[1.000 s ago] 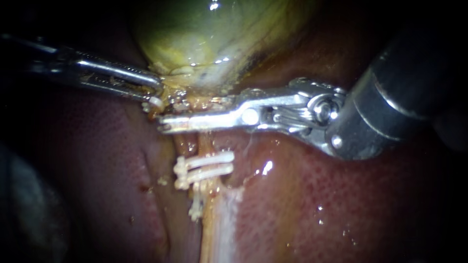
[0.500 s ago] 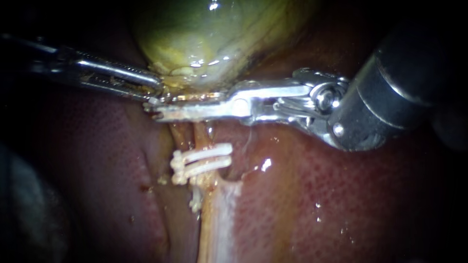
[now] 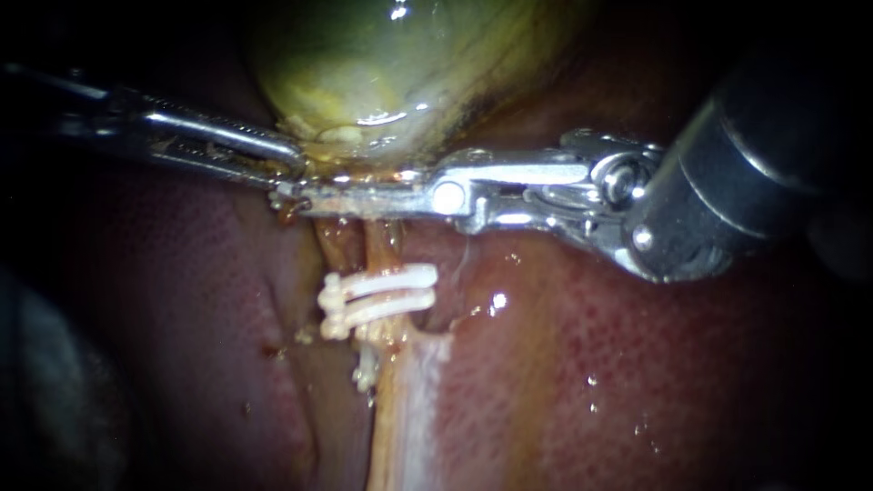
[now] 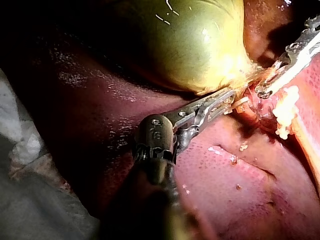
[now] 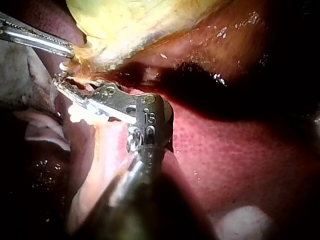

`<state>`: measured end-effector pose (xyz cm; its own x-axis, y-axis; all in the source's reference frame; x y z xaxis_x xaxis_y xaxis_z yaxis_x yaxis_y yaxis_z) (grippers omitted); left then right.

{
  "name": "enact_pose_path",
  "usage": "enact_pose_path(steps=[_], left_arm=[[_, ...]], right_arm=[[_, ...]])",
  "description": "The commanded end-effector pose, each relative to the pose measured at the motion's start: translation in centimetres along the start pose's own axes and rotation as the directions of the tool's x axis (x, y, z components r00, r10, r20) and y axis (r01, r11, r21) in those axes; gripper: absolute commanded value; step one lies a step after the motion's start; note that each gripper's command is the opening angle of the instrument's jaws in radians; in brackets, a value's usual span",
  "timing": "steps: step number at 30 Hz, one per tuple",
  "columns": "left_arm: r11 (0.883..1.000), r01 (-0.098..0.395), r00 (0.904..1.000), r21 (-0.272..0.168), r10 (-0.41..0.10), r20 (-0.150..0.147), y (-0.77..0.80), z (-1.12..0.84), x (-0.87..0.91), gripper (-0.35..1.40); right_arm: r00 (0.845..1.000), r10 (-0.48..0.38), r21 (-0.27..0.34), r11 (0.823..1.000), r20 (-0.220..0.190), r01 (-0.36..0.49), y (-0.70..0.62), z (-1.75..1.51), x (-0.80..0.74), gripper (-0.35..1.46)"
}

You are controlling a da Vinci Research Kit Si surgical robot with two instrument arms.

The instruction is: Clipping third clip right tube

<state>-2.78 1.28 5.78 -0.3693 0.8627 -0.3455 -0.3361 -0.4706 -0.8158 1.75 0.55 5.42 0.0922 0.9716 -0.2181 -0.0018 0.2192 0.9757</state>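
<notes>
Background: dark red liver, with the yellow-green gallbladder lying on it beyond both tool tips. My left tool enters from the left. Its jaws are clenched on the tissue at the narrow end of the gallbladder, and the left wrist view shows them pinching that neck. My right tool enters from the upper right. Its long jaws lie across the pale tube just below the gallbladder's neck and are still open around it. Their tips reach almost to the left tool's tips. I cannot make out a clip inside these jaws, nor tell which strand lies between them. Two white clips sit side by side across the tube, on the side of the right tool's jaws away from the gallbladder, near them but not touching. Past the clips, the tube runs on over the liver as a pale band.
</notes>
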Motion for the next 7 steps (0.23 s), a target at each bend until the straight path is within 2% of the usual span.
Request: enact_pose_path(steps=[1, 7], left_arm=[[1.0, 0.0, 1.0, 0.0, 0.0, 0.0, 0.0, 0.0, 0.0, -0.35], [1.0, 0.0, 1.0, 0.0, 0.0, 0.0, 0.0, 0.0, 0.0, -0.35]], right_arm=[[1.0, 0.005, 0.0, 1.0, 0.001, -0.005, 0.01, 0.0, -0.01, -0.35], [1.0, 0.021, -0.001, 1.0, 0.001, -0.021, 0.04, 0.01, -0.03, -0.35]])
